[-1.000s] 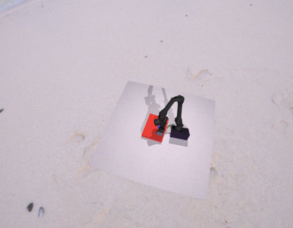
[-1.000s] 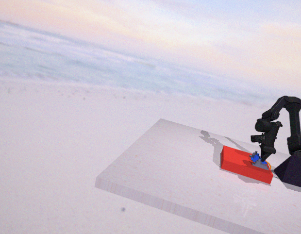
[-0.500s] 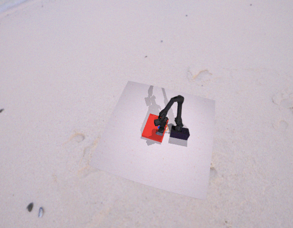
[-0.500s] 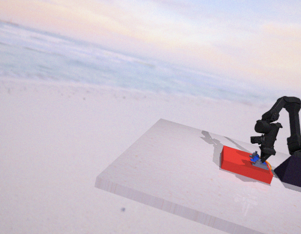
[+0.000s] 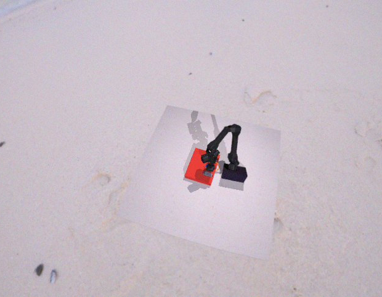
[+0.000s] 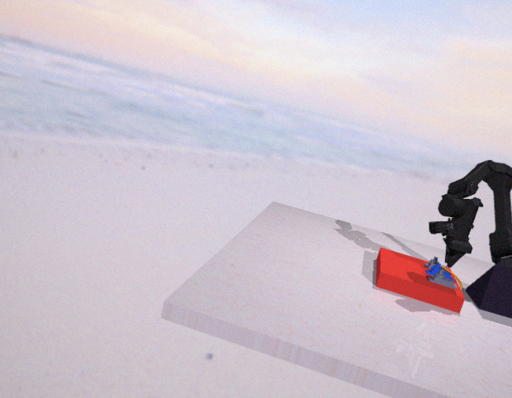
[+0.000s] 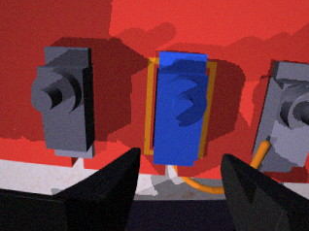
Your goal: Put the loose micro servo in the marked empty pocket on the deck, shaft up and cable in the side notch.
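In the wrist view, the blue micro servo [image 5: 206, 166] [image 6: 435, 269] [image 7: 177, 141] stands over the orange pocket outline [image 7: 149, 110] on the red deck [image 5: 194, 166] [image 6: 397, 266] [image 7: 204, 22], shaft towards the camera, as the task wants. Grey servos sit at nine o'clock [image 7: 68, 115] and three o'clock [image 7: 287, 124]; that tight row probably explains why the gripper [image 5: 210, 167] [image 6: 450, 262] [image 7: 181, 158] reaches in from six o'clock. Its fingers are parted about halfway and hold nothing, wide enough to back off without dragging the servo. The orange cable [image 5: 217, 166] [image 6: 455, 275] [image 7: 209, 190] emerges at six o'clock and curls towards four, near the notch side. Seen from above, the ears may or may not be flat, so seating deserves checking before the arm withdraws.
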